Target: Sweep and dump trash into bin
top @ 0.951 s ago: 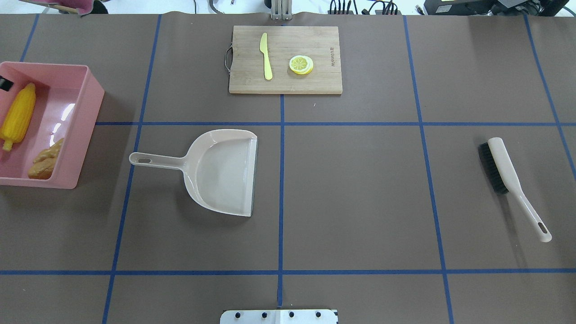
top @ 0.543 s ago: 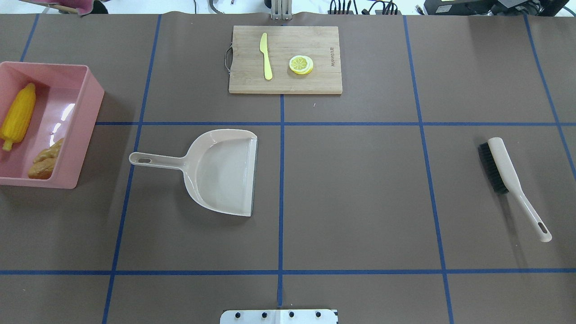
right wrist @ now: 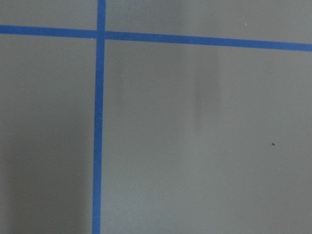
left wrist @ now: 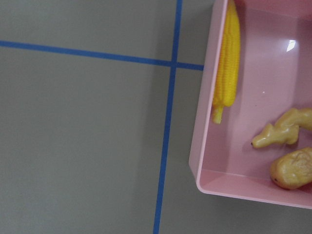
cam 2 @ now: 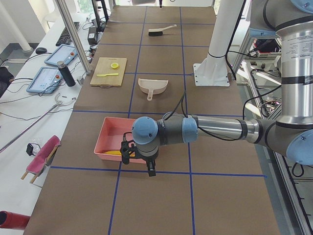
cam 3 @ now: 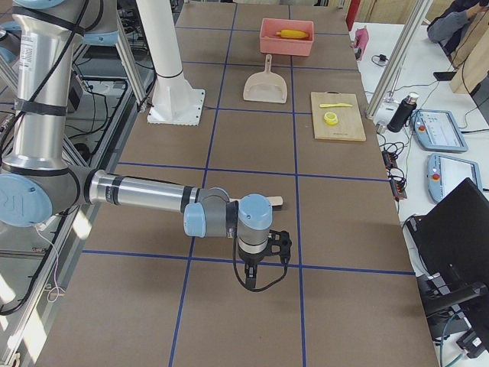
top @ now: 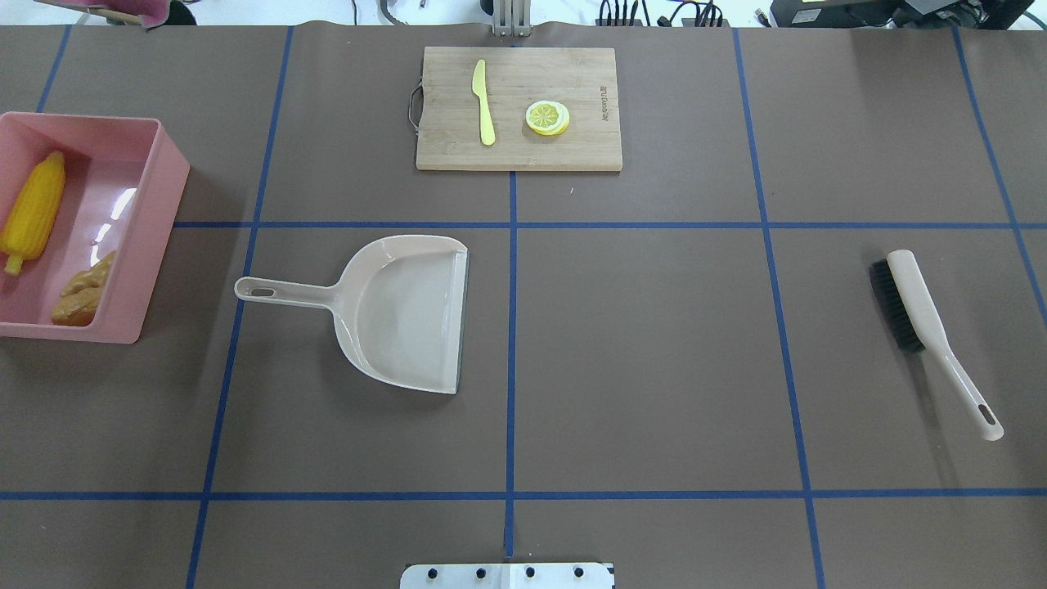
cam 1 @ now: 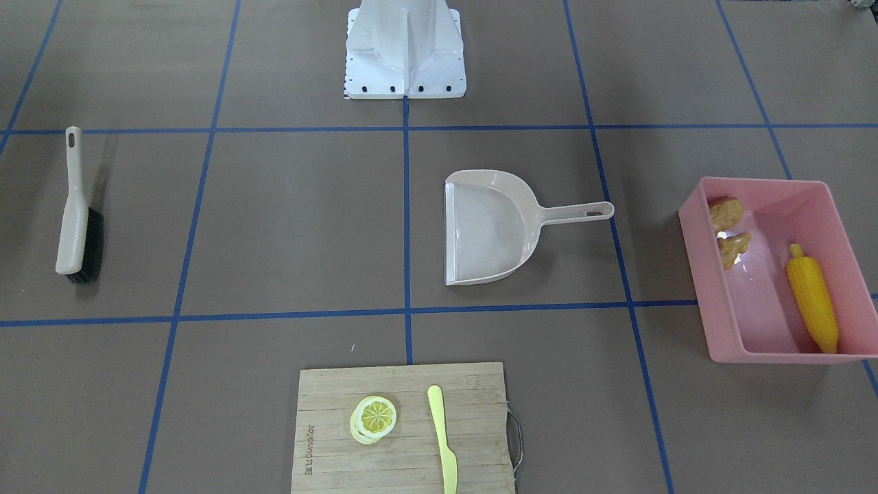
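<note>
Only the left arm had shifted: the dark tip you could see at the bin's [top: 155, 204] left edge a second before had slipped out of the overhead view, while everything on the table had stayed put. All three pieces of trash lay inside the bin, the corn cob [top: 34, 209] along its far-left wall, the ginger root [top: 88, 276] and the potato [top: 75, 309] against the wall nearer the dustpan [top: 401, 315]. Your left gripper [cam 2: 138, 161] hung by the bin's outer long wall, on the corn's side (its wrist camera caught the trash inside the bin and bare table). Its fingers showed in the side view alone, so you couldn't tell how wide they stood. The same held for the right gripper [cam 3: 263, 256], low over the table beside the brush [top: 920, 315], well apart from the bin.
</note>
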`<act>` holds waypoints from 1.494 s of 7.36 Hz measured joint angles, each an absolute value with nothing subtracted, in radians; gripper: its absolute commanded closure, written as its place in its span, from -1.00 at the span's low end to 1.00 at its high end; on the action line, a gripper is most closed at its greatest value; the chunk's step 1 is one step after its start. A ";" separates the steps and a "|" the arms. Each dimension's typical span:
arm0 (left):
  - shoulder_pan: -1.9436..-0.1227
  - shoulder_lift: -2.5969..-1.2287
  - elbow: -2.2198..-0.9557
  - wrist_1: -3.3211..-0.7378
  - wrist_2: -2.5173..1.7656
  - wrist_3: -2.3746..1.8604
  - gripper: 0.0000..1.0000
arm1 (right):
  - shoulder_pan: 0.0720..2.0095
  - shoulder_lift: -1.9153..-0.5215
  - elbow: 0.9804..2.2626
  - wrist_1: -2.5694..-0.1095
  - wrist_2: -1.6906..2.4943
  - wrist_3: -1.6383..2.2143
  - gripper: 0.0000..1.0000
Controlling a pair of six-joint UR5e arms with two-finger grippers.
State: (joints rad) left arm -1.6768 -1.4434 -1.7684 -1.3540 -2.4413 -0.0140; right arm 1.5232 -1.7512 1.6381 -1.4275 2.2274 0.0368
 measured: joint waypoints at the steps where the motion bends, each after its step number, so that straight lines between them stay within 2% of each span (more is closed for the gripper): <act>1: -1.682 -1.443 -1.742 -1.355 -2.448 -0.015 -0.97 | 1.523 -1.751 1.637 -1.428 2.227 0.037 -1.00; 5: -1.684 -1.451 -1.653 -1.367 -2.472 -0.019 -0.97 | 1.523 -1.750 1.633 -1.427 2.227 0.037 -1.00; 11: -1.673 -1.468 -1.667 -1.408 -2.419 -0.177 -0.97 | 1.523 -1.749 1.631 -1.427 2.227 0.037 -1.00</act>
State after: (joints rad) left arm -1.6730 -1.4676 -1.6670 -1.4083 -2.4186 -0.1771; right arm 1.5233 -1.7488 1.6315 -1.4269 2.2274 0.0368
